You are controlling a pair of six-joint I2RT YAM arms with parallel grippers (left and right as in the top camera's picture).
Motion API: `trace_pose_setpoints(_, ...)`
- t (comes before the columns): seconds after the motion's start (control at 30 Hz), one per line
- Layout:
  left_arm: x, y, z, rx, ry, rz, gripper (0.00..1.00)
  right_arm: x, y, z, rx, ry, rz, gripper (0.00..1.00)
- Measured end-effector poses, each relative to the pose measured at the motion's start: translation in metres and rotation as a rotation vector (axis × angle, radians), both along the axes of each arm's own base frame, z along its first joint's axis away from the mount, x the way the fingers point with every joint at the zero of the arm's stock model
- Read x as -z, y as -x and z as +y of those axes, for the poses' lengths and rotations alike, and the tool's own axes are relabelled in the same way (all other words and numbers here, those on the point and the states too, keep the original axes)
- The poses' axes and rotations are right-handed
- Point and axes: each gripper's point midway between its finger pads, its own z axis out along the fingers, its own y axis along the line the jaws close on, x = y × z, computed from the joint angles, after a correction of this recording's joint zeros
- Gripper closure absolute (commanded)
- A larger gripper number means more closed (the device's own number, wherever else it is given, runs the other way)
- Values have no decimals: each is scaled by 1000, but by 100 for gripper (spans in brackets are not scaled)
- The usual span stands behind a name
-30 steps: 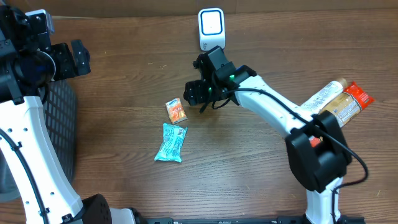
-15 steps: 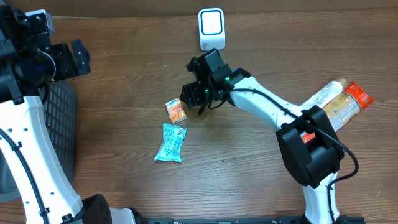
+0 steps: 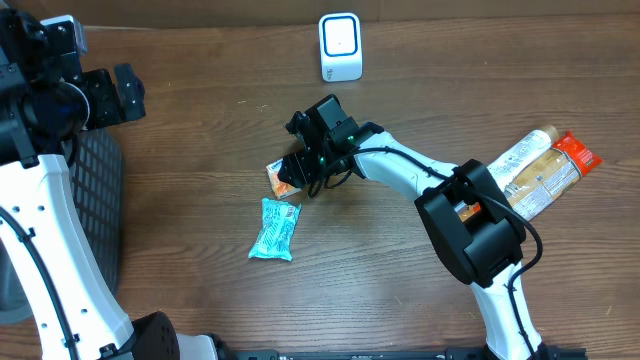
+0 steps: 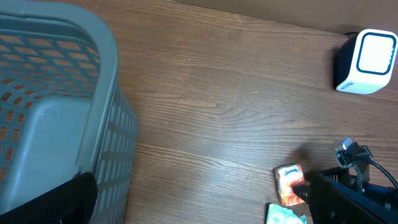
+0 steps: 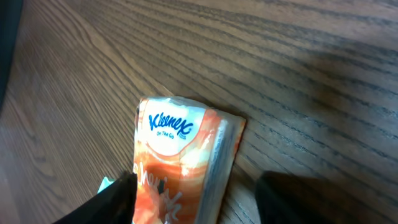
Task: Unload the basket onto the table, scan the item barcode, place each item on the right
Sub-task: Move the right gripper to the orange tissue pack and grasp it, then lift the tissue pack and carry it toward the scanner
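white links, black joints and black cables on left arm and right arm (green light by the right gripper).

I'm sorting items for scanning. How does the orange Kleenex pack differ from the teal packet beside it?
The Kleenex pack is orange and white; the teal packet is blue-green. The Kleenex pack is shorter, the teal packet longer. The right gripper hangs open over the Kleenex pack; the teal packet lies clear of it. Both lie flat on the wooden table.
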Motion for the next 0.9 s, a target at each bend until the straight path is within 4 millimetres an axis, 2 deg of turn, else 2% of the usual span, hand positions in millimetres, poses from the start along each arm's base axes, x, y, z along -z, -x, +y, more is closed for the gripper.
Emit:
trace_pose_setpoints(0.17,0,0,0,0,0,0,0,4,6,3,6,-23,53,65)
trace_pose_setpoints(0.37,0,0,0,0,0,0,1,5,18,5,-6,-66,149,88)
trace_pose_setpoints(0.53,0,0,0,0,1,0,0,-1,25,3,-11,-112,231,96)
trace_pose_setpoints(0.63,0,0,0,-1,0,0,0,-9,25,-9,0,-143,303,96)
trace_pose_setpoints(0.7,0,0,0,0,1,0,0,-21,20,-21,14,-174,331,96)
trace_pose_setpoints(0.77,0,0,0,0,0,0,0,-45,12,-36,21,-226,335,96)
trace_pose_setpoints(0.9,0,0,0,0,0,0,0,-119,-3,-68,14,-377,282,96)
